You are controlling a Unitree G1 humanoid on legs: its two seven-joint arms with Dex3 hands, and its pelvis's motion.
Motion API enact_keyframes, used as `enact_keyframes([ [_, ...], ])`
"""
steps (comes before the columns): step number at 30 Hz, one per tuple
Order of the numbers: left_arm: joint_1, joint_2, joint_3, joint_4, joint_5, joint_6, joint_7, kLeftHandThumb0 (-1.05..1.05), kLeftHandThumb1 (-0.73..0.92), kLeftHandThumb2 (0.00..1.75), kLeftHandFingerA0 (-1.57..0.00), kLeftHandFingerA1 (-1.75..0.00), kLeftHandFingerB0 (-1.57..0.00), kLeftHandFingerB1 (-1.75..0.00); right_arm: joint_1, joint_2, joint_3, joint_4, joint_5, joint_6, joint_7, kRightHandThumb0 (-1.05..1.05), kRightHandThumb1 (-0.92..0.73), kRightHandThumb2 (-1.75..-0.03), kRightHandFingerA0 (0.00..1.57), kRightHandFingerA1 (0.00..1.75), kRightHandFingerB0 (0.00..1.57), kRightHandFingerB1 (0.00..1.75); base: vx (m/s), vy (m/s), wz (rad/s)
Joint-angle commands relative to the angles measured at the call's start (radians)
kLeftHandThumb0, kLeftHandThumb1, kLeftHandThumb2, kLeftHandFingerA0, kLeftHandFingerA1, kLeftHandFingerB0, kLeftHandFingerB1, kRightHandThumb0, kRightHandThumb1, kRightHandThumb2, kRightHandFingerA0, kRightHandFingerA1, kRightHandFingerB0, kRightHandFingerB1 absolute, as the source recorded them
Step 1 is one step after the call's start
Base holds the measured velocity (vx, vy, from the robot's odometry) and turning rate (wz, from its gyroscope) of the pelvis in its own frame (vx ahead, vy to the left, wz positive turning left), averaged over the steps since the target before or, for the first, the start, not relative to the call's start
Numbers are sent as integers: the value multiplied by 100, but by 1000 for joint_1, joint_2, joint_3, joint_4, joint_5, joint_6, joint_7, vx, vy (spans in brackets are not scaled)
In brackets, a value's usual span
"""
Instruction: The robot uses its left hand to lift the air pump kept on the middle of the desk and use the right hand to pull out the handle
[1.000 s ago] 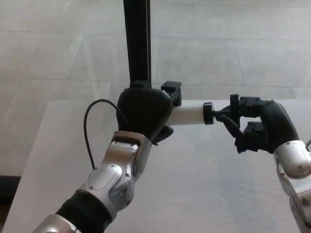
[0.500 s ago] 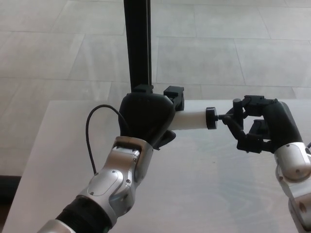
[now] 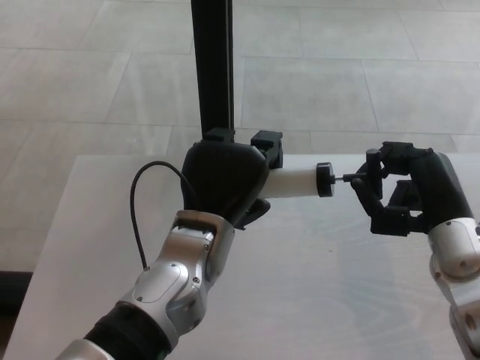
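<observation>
A pale desk (image 3: 300,300) fills the lower half of the view, with tiled floor beyond and a black post (image 3: 213,67) rising behind its far edge. The left hand (image 3: 225,180) is raised above the desk, fingers wrapped tight around the pump (image 3: 289,182), which lies level and points toward the right hand. The pump's white barrel and black end cap show past the fingers. The right hand (image 3: 401,187) sits just beside the cap, its fingers (image 3: 373,161) pinched on the black handle (image 3: 369,176). A thin rod (image 3: 343,178) shows between cap and handle. A black hose (image 3: 142,202) loops out left of the left hand.
</observation>
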Motion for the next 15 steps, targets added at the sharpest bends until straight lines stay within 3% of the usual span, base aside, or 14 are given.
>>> enact_keyframes([
  [1,23,36,10,-6,10,-1,20,-21,61,80,-88,-173,-63,-138,21,-28,-50,-18,11,-31,-2,-11,-45,-127,88,175,80,161,0,0,0],
  [2,28,38,20,-14,-7,0,-5,-34,65,72,-86,-172,-64,-127,23,-35,-61,-15,18,-41,3,-11,-44,-128,88,175,80,160,0,0,0],
  [3,29,40,21,-14,-7,0,-5,-34,65,72,-86,-172,-64,-127,22,-32,-62,-13,16,-44,3,-11,-44,-128,88,175,80,160,0,0,0],
  [4,36,50,22,-10,-6,-23,27,-26,61,76,-78,-169,-70,-135,23,-46,-78,-11,25,-46,17,-12,-45,-126,86,175,78,159,0,0,0],
  [5,42,53,23,-6,-7,-27,33,-18,59,78,-88,-174,-63,-138,23,-52,-89,-16,28,-34,24,-12,-47,-123,86,175,78,160,0,0,0],
  [6,48,62,24,-5,-8,-25,18,-15,58,80,-88,-175,-62,-145,24,-56,-103,-17,40,-44,33,-16,-46,-118,118,143,101,131,0,0,0],
  [9,59,77,18,-21,2,-3,-28,-19,64,74,-82,-175,-59,-142,26,-69,-118,-21,39,-50,44,-17,-44,-119,118,142,101,131,0,0,0],
  [10,63,88,12,-22,8,-6,-34,-32,68,68,-78,-175,-60,-135,27,-73,-126,-21,44,-50,49,-17,-44,-119,118,141,101,129,0,0,0],
  [11,64,89,11,-23,8,-6,-35,-32,68,68,-78,-175,-60,-135,27,-73,-128,-21,45,-51,51,-17,-44,-119,118,141,101,129,0,0,0],
  [12,71,96,9,-26,10,-12,-22,-35,65,73,-81,-172,-61,-134,25,-78,-133,-15,48,-52,55,-12,-40,-130,87,175,81,157,0,0,0],
  [14,84,110,12,-32,-2,-16,-45,-28,68,73,-83,-167,-66,-129,24,-85,-148,-19,54,-42,61,-10,-38,-132,89,175,84,156,0,0,0],
  [15,87,114,10,-35,3,-13,-44,-28,68,76,-73,-166,-67,-130,25,-85,-155,-17,58,-46,63,-16,-42,-121,121,143,104,130,0,0,0],
])
